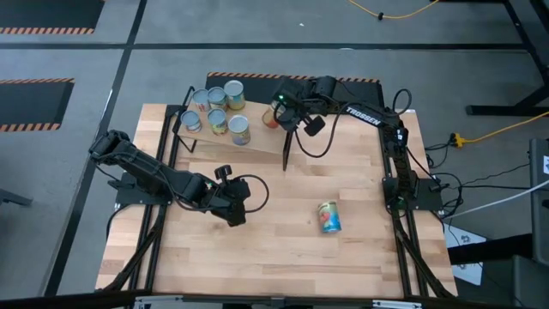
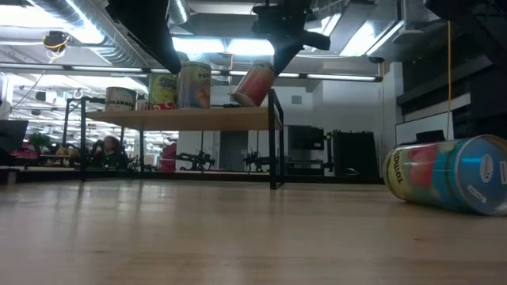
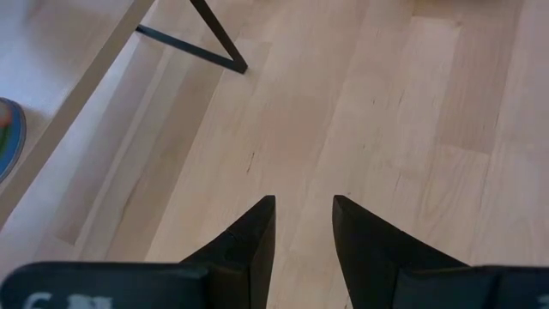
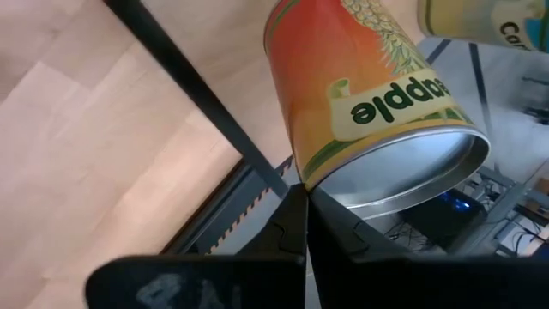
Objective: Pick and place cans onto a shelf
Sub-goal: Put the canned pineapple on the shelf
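Right gripper (image 1: 276, 110) is up at the shelf's (image 1: 257, 140) right end, next to the black divider (image 1: 286, 148). Fingers are fully closed and, in the right wrist view, the tips (image 4: 302, 206) meet right at the bottom rim of the orange can (image 4: 360, 94), touching or just short of it, can't tell if they pinch the rim. That can (image 2: 253, 84) sits tilted at the shelf's right end in the low view, leaning over, not upright

Left gripper (image 1: 233, 215) hangs over bare table (image 1: 283, 257) in front of the shelf, well apart from any can. Its fingers (image 3: 249, 240) stand parted with a clear gap, nothing between them, only tabletop under them. A shelf leg (image 3: 219, 39) and the shelf edge show ahead of it

Cans: six upright ones (image 1: 216, 107) clustered on the left half of the shelf, silvery tops up. In the low view three of them (image 2: 194, 85) read clearly, others behind, partly hidden

One more can (image 1: 329, 217) lies on its side on the table, right of centre, well apart from both grippers and the shelf. Same can (image 2: 447, 174) is large at the right in the low view, blue and red label, resting on the wood
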Available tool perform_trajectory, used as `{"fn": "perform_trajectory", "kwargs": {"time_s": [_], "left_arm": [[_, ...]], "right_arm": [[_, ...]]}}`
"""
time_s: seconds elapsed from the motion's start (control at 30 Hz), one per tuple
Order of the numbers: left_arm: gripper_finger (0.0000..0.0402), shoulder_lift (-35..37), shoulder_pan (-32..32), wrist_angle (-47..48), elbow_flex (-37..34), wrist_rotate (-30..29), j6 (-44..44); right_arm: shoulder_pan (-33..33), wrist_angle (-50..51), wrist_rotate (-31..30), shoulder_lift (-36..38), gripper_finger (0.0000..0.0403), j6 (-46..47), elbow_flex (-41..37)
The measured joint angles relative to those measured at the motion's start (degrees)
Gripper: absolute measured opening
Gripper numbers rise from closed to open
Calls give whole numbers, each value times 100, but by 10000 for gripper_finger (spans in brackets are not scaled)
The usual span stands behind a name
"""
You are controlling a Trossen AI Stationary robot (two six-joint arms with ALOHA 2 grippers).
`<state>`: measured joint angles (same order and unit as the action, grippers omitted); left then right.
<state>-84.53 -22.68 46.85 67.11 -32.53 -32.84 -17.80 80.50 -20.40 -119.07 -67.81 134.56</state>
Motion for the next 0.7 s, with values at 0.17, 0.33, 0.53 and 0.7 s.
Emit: {"fn": "perform_trajectory", "kwargs": {"time_s": [0.17, 0.33, 0.53, 0.7], "left_arm": [[111, 0, 0, 2, 0, 1, 0], [111, 0, -2, 2, 0, 0, 0], [111, 0, -2, 2, 0, 0, 0], [111, 0, -2, 2, 0, 0, 0]], "right_arm": [[-2, -57, -4, 0, 6, 0, -1], [-2, -56, 0, 0, 6, 50, -2], [-2, -55, 7, 0, 6, 310, -2], [-8, 100, -10, 0, 6, 300, -2]]}}
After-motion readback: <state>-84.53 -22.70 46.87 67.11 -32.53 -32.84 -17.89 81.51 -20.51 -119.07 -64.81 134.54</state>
